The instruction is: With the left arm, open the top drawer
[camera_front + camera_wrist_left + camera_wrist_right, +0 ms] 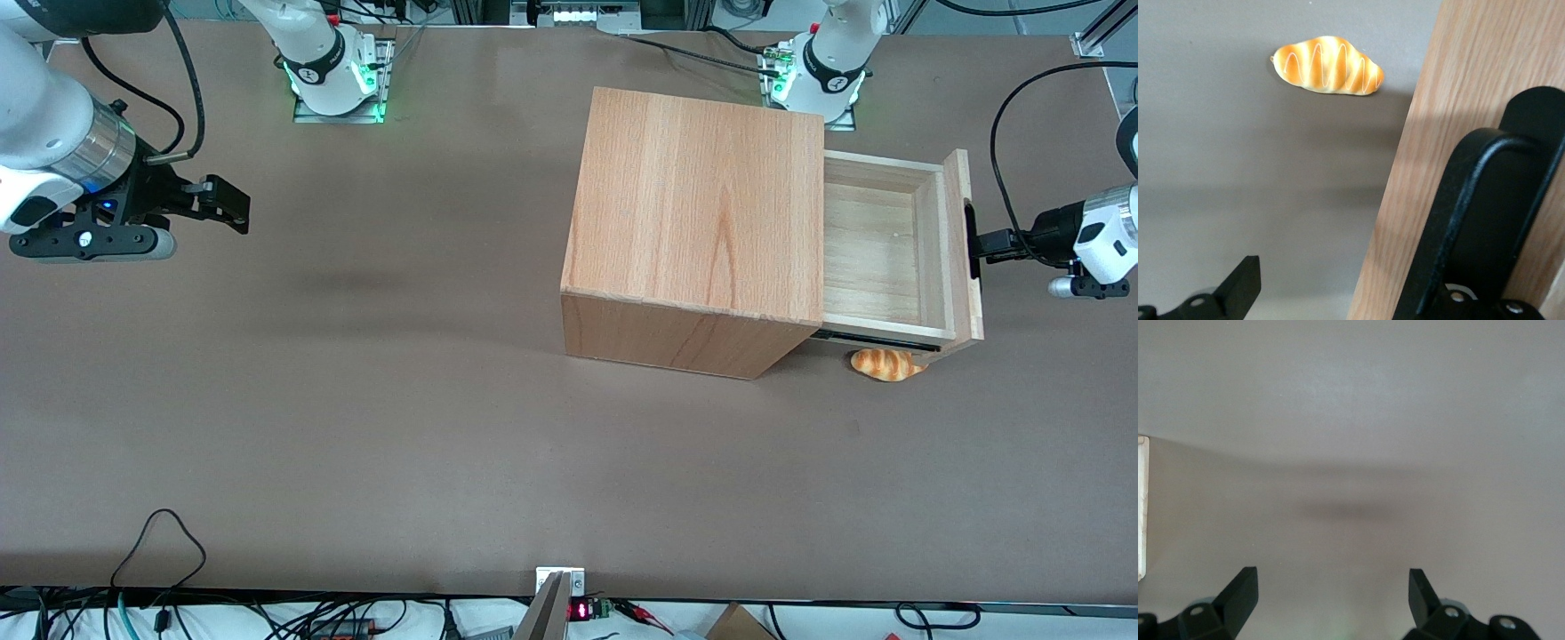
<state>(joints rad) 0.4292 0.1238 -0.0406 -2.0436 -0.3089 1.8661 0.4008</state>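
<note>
The top drawer stands pulled well out of the wooden cabinet, toward my working arm's end of the table. Its shallow box is pale wood inside and bare, the flat front panel is a warmer light wood, and a black slide rail runs under its nearer side. The black elongated handle sits on the front panel. I read no writing on the drawer or cabinet. My left arm reaches in level from the table's end, my gripper right at the handle. One finger hangs free over the table, wide apart from its mate by the handle, so my gripper is spread, not clenched. A croissant lies on the table just beside the drawer's nearer corner.
</note>
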